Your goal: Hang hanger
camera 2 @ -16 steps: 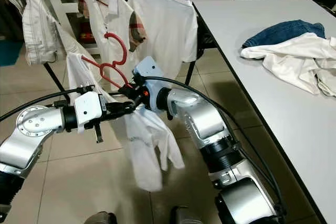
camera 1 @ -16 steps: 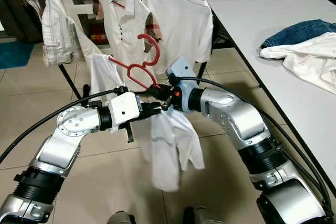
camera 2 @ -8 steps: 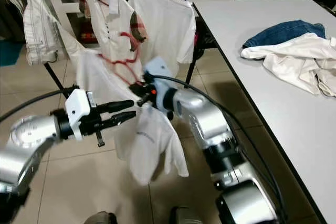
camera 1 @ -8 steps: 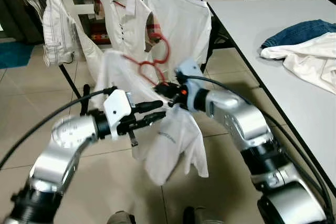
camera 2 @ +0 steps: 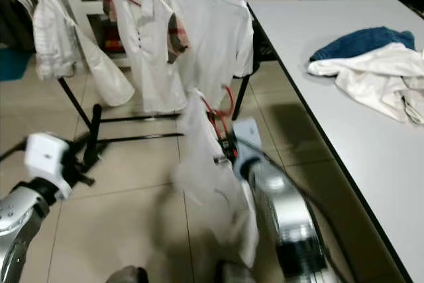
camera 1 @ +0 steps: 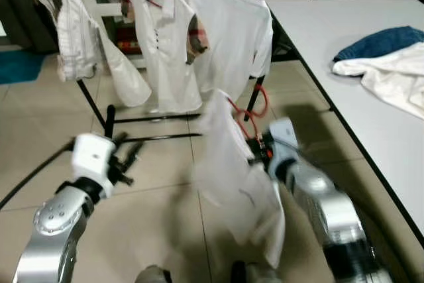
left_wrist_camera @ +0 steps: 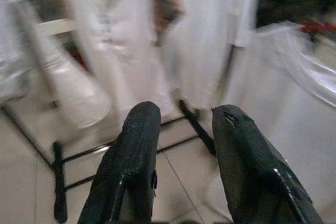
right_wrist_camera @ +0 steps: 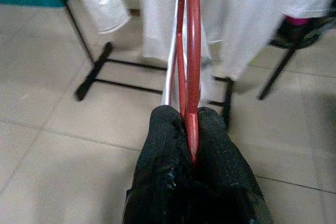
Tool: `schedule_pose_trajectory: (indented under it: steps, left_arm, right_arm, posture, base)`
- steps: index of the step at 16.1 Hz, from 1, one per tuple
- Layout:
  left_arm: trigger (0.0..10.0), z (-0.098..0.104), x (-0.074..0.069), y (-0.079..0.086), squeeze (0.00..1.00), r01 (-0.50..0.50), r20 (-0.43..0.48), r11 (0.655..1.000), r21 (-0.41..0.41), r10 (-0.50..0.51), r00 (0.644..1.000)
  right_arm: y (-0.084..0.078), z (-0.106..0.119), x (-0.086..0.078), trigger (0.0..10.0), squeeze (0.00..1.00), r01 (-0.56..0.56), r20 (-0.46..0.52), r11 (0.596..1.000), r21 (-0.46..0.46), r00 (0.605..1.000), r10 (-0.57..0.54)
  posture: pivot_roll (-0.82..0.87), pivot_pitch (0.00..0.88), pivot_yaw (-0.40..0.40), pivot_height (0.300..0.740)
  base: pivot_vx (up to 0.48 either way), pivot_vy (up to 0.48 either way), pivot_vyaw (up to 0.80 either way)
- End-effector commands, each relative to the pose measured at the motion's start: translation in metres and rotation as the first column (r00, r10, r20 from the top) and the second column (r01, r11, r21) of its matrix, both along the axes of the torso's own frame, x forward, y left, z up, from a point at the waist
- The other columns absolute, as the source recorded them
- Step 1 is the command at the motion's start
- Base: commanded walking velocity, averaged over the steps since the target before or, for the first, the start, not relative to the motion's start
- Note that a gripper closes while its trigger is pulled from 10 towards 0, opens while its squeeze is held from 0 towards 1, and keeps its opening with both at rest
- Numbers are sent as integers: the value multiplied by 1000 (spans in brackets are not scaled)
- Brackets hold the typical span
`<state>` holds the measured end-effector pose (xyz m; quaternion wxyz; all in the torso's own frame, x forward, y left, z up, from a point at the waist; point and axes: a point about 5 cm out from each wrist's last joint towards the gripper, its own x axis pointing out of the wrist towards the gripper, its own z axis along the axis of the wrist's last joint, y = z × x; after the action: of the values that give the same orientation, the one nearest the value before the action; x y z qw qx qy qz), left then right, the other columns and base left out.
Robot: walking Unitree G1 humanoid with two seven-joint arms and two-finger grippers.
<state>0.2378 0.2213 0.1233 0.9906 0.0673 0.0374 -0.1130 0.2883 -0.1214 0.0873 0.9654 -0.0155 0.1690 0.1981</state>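
A long white table ran down the robot's right side, with a blue garment and a crumpled white one heaped on it, the near end cut off by the frame. Ahead stood a black clothes rack on a beige tiled floor, hung with white shirts. The whole scene was smeared by motion. The right gripper had its fingers pressed tight on a red hanger, which carried a white shirt low, just short of the rack. The left gripper was spread apart, holding nothing, off to the left.
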Motion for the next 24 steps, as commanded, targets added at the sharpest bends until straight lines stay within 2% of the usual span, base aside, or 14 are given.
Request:
schedule_pose_trajectory:
  steps: [1, 3, 5, 7, 10, 13, 17, 21, 23, 24]
  left_arm:
    - [10000, -5, -6, 2, 0, -54, -22, 998, -35, 53, 998]
    - [10000, -13, -13, -8, 0, -76, -43, 995, -62, 74, 996]
    - [10000, -19, -12, -17, 0, -65, -46, 996, -57, 62, 997]
    - [10000, -25, -11, -22, 0, -47, -62, 999, -16, 46, 997]
    - [10000, -24, -9, -24, 0, -43, -60, 999, -8, 42, 997]
    - [10000, -23, -7, -28, 0, -16, -66, 1000, -10, 15, 998]
    - [10000, -18, -4, -27, 0, -6, -51, 1000, -19, 5, 999]
    - [10000, -16, -2, -27, 0, -14, -45, 999, -29, 13, 999]
    - [10000, -17, -2, -28, 0, -16, -45, 999, -31, 15, 999]
    - [10000, -16, -3, -28, 0, -18, -46, 999, -30, 16, 999]
  right_arm:
    - [-2, 8, -3, 10000, 0, 20, 64, 1000, 0, 998, -20]
    - [-10, -2, -19, 10000, 0, 79, 49, 996, 42, 996, -81]
    - [-7, -1, -24, 10000, 0, 73, 65, 994, 78, 995, -78]
    - [-5, 3, -21, 10000, 0, 74, 65, 989, 128, 994, -83]
    - [-5, 5, -18, 10000, 0, 111, 70, 981, 160, 990, -124]
    - [-2, 6, -13, 10000, 0, 142, 47, 971, 193, 987, -153]
    - [7, 11, -13, 10000, 0, 69, 99, 987, 148, 992, -84]
    - [7, 14, -9, 10000, 0, 113, 79, 972, 204, 988, -132]
    - [1, 14, -7, 10000, 0, 144, 127, 983, 113, 979, -158]
    - [1, 14, -7, 10000, 0, 143, 124, 980, 137, 979, -161]
  posture:
    - [-21, 148, -27, 740]
    - [-22, 154, -18, 740]
    - [-24, 155, -11, 740]
    - [-21, 159, -7, 740]
    - [-19, 161, -5, 740]
    - [-18, 159, 6, 740]
    - [-13, 165, 13, 740]
    - [-10, 171, 9, 740]
    - [-10, 172, 8, 740]
    - [-8, 175, 5, 740]
  base:
    - [0, 0, 0]
    - [0, 0, 0]
    - [0, 0, 0]
    - [0, 0, 547]
    - [0, 0, 767]
    - [0, 0, 0]
    - [125, 0, 0]
    - [283, 0, 369]
    - [291, 0, 0]
    - [292, 0, 0]
